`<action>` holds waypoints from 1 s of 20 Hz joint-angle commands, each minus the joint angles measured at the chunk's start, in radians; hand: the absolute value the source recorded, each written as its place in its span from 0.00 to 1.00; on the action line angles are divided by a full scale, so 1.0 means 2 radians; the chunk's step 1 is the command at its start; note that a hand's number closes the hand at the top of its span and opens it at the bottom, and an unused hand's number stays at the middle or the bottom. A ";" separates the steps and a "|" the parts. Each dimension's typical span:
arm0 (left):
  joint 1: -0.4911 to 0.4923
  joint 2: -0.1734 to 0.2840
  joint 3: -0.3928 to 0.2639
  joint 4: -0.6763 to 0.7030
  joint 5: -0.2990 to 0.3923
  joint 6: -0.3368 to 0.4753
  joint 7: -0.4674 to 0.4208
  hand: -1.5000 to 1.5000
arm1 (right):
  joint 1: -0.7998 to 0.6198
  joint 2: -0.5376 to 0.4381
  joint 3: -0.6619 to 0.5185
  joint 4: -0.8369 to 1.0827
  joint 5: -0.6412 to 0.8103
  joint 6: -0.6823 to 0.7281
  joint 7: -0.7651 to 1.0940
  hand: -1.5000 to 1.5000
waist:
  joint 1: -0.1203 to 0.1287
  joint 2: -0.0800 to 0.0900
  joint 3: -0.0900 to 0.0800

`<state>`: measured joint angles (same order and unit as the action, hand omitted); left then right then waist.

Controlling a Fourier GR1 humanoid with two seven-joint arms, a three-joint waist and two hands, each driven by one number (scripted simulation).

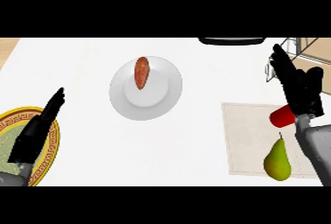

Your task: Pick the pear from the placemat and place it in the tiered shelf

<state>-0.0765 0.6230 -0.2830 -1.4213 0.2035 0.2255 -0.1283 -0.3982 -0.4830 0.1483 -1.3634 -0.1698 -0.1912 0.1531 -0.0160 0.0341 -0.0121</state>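
A green-yellow pear (277,160) lies on the beige placemat (249,131) at the lower right, stem pointing away from me. My right hand (298,87) hovers beyond the pear, over the mat's far right corner, fingers straight and open, holding nothing. The wire tiered shelf (304,50) shows only partly at the upper right edge, just past the right hand's fingertips. My left hand (37,127) rests open at the lower left, fingers up.
A white plate (161,94) with a reddish sweet potato (141,72) sits mid-counter. A red object (282,117) lies on the mat, partly hidden by my right wrist. A gold-rimmed patterned plate (13,120) lies under my left hand. A dark object (231,40) shows at the top edge.
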 commanded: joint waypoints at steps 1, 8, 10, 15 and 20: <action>0.020 -0.010 0.009 0.000 0.005 -0.016 -0.013 0.50 | 0.054 -0.005 -0.027 -0.034 0.003 -0.021 -0.010 0.00 | 0.004 -0.018 0.006; -0.003 -0.069 -0.001 0.003 0.027 0.019 0.019 0.50 | 0.049 0.132 -0.190 -0.111 -0.200 -0.106 -0.055 1.00 | -0.063 -0.052 0.031; -0.014 -0.071 0.006 -0.013 0.025 0.030 0.016 0.50 | 0.197 -0.064 -0.149 0.016 0.059 -0.165 -0.037 1.00 | -0.067 -0.009 0.002; -0.018 -0.089 -0.006 -0.019 0.027 0.028 0.031 0.50 | 0.272 0.086 -0.240 -0.041 0.016 -0.311 -0.177 0.00 | -0.036 -0.023 0.008; -0.053 -0.110 -0.023 -0.011 0.004 0.040 0.053 0.50 | 0.343 0.163 -0.289 -0.127 -0.089 -0.195 -0.338 0.00 | -0.022 -0.022 0.007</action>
<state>-0.1381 0.4252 -0.3140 -1.4466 0.2336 0.2938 -0.0569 0.1739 -0.2533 -0.3611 -1.5138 -0.2413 -0.6744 -0.3360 -0.0779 -0.0090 0.0034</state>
